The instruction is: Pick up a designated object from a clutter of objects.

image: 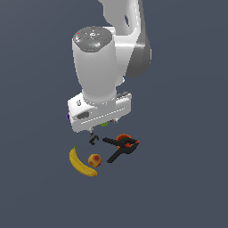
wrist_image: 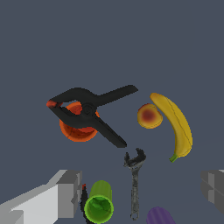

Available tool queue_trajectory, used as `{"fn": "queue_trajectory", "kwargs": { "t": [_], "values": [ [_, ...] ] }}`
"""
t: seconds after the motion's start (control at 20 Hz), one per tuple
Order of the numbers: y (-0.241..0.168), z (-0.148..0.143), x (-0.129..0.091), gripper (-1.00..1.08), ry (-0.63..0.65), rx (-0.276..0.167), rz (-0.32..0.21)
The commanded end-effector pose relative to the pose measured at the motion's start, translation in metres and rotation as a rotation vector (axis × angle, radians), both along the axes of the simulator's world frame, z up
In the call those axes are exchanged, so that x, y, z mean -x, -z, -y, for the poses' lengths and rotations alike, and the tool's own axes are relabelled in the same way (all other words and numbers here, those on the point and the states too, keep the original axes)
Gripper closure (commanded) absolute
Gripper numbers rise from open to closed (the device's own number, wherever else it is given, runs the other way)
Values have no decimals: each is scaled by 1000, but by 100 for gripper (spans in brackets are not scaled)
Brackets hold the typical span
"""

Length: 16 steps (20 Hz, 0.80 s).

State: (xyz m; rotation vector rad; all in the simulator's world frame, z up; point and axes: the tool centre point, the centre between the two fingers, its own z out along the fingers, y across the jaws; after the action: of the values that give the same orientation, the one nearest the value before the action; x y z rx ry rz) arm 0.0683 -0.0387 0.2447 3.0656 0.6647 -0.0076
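Wrist view shows the gripper [wrist_image: 138,194] with fingers wide apart, holding nothing, above the clutter. Peach [wrist_image: 149,116] lies just beside the banana [wrist_image: 177,124], right of the clamp [wrist_image: 89,111].

A flat, uniform slate-blue ground [image: 187,187] fills both views, evenly lit, with no visible walls or furniture.
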Motion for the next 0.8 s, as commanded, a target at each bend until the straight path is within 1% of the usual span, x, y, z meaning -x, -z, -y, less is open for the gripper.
{"fn": "queue_trajectory", "kwargs": {
  "t": [0.0, 0.75],
  "values": [
    [13, 5, -8, -92, -60, 1, 0],
    [101, 35, -47, -92, -412, -1, 0]
  ]
}}
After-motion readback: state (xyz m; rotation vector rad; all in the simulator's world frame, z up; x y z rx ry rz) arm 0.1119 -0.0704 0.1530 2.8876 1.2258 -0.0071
